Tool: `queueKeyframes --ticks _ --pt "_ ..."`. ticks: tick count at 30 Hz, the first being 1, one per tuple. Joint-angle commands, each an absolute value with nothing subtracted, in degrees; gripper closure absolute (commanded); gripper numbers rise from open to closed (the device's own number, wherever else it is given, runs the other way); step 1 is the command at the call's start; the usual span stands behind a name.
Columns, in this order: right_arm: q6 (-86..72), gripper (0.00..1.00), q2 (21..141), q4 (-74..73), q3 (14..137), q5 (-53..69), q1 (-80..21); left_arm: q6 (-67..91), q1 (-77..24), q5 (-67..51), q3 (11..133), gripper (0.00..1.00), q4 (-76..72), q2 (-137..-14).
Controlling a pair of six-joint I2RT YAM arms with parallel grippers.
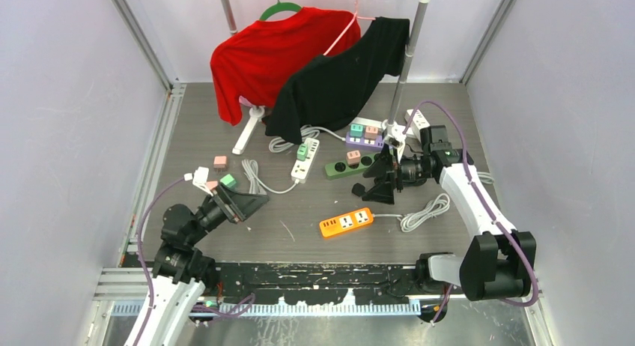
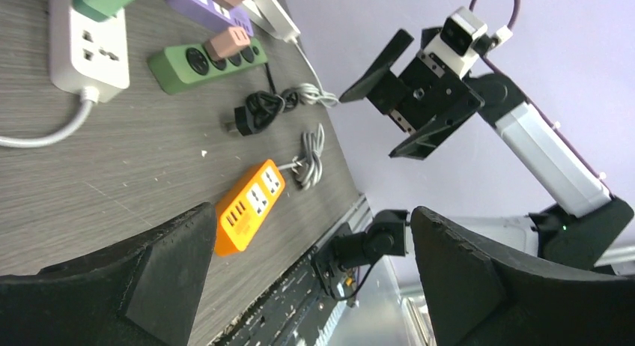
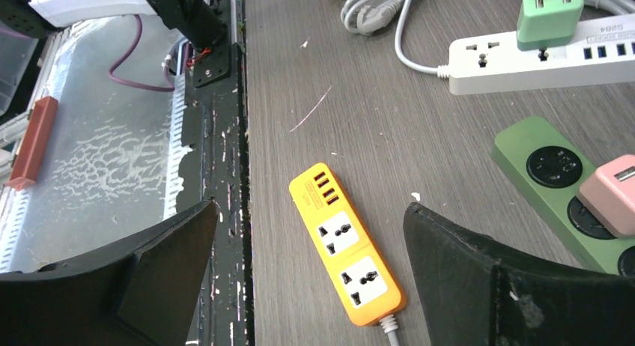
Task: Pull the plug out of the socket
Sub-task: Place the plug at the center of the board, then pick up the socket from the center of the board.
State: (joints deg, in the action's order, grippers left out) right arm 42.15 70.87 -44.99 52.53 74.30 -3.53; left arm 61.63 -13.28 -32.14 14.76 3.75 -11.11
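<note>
A white power strip (image 1: 303, 165) carries a green plug (image 1: 302, 151) at mid-table. A green power strip (image 1: 348, 167) carries a pink plug (image 1: 353, 157). A purple strip (image 1: 365, 141) behind it holds green and pink plugs. An orange strip (image 1: 346, 222) lies nearer with its sockets bare. My right gripper (image 1: 378, 180) is open and empty, above the table just right of the green strip; its wrist view shows the orange strip (image 3: 348, 249) between the fingers and the pink plug (image 3: 614, 192) at right. My left gripper (image 1: 251, 206) is open and empty at the near left.
A red shirt (image 1: 269, 54) and a black shirt (image 1: 344, 80) hang on a rack at the back. Loose pink (image 1: 220, 162) and green (image 1: 228, 181) adapters lie at left. Coiled cables (image 1: 423, 211) lie at right. A black cable bundle (image 2: 258, 106) lies by the green strip.
</note>
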Motion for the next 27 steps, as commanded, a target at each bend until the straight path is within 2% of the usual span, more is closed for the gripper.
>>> queueKeyframes --ticks 1,6,9,14,17,22,27 --pt "50.8 0.00 70.4 -50.6 55.7 76.9 -3.1 63.0 -17.9 -31.4 13.2 0.00 -5.2 -12.8" --pt "49.7 0.00 70.3 -48.4 55.1 71.9 -3.2 58.4 -29.9 -26.3 12.0 0.03 -11.8 -20.3" --pt "43.3 0.00 69.5 -42.5 53.8 67.1 -3.5 52.4 -39.7 -19.7 12.3 0.03 -13.7 -24.8" --pt "42.2 0.00 67.4 -36.4 50.4 59.2 -6.4 37.8 -52.9 -6.8 14.0 0.06 -13.1 -33.8" --pt "50.2 0.00 67.0 -36.7 48.5 55.0 -9.6 26.7 -55.3 -2.1 13.8 0.08 -15.6 -39.9" --pt "72.2 0.00 68.8 -43.3 45.7 52.9 -15.1 15.4 -55.4 3.0 9.8 0.07 -25.7 -45.3" --pt "77.4 0.00 71.4 -39.6 43.3 48.2 -20.6 10.6 -55.4 6.2 5.9 0.06 -30.6 -45.5"
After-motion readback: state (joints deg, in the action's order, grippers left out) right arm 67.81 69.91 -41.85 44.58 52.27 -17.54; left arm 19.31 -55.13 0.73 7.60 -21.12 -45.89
